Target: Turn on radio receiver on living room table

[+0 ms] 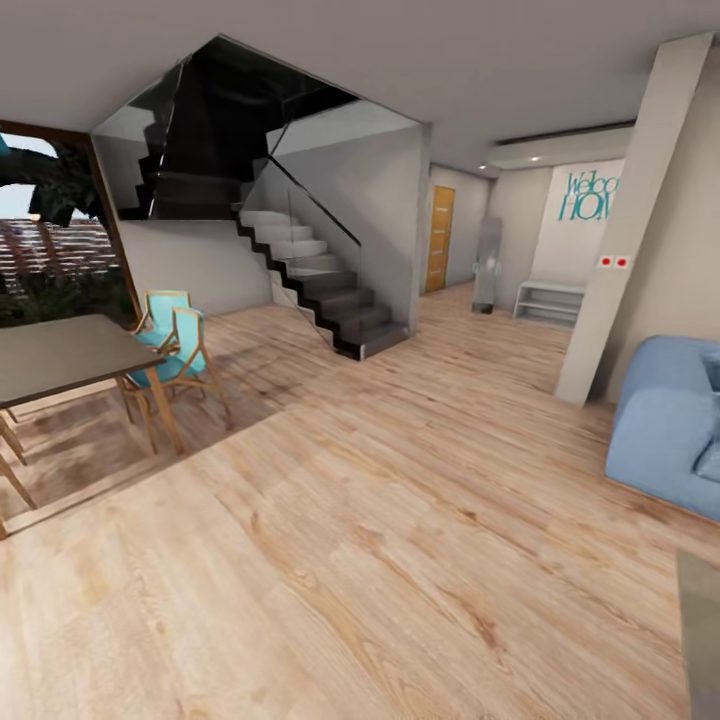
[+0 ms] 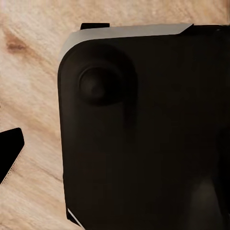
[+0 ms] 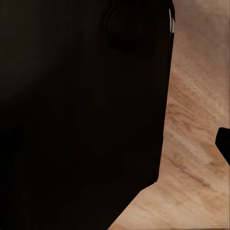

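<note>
Two teal chairs sit beside a dark dining table at the head view's left; a staircase rises at centre, and a blue sofa fills the right edge, with a grey table corner at lower right. Wood floor spreads between. Whether either gripper's fingers are apart or together cannot be told.

Teal lettering on far wall, "Welco… HOM…" (cut off)

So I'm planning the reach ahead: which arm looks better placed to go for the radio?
Probably the right, tentatively: the blue sofa and a grey tabletop corner lie on the robot's right across the wood floor. No radio is visible yet, and both wrist views look down past a dark robot body.
</note>
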Controlling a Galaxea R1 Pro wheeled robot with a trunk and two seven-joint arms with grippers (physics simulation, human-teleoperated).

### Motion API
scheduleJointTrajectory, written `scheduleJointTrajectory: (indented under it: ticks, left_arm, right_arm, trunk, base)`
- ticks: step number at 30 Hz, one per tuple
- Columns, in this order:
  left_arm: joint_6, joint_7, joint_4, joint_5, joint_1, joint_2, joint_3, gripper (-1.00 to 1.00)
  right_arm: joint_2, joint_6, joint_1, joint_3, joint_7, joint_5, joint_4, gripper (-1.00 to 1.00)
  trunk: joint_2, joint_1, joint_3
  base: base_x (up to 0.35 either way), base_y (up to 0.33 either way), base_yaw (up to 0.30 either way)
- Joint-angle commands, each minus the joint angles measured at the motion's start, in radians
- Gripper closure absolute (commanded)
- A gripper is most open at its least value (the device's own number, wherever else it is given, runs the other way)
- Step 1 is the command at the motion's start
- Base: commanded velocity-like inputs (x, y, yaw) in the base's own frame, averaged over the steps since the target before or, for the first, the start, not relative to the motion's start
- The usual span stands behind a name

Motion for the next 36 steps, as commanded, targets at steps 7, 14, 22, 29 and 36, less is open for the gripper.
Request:
scheduleJointTrajectory:
  ticks: [7,14,22,29,36]
  left_arm:
    - [0.0,-0.002,0.0,-0.001,0.0,-0.001,0.002,-1.0]
    - [0.0,0.0,0.001,-0.002,0.0,0.0,0.002,-1.0]
    - [0.0,-0.001,0.002,-0.002,0.0,-0.001,0.002,-1.0]
    - [0.009,0.0,0.002,0.0,0.0,0.0,-0.001,-1.0]
    - [0.012,0.0,0.002,0.002,0.0,0.0,-0.002,-1.0]
  right_arm:
    - [0.0,0.0,0.0,0.0,0.0,0.0,0.0,-1.0]
    - [0.0,0.0,0.0,0.0,0.0,-0.001,0.0,-1.0]
    - [0.0,0.0,0.0,0.0,0.0,-0.003,0.0,-1.0]
    - [0.0,0.0,0.0,-0.001,0.0,-0.003,0.0,-1.0]
    - [0.0,0.0,0.0,0.0,0.0,-0.003,0.0,-1.0]
  trunk:
    - [0.0,0.0,0.0]
    - [0.0,0.0,0.0]
    - [0.0,0.0,0.0]
    - [0.0,0.0,0.0]
    - [0.0,0.0,0.0]
  base:
    - [0.0,0.0,-0.286]
    - [0.0,0.0,-0.286]
    - [0.0,0.0,-0.263]
    - [0.148,0.0,-0.04]
    - [0.307,0.0,-0.003]
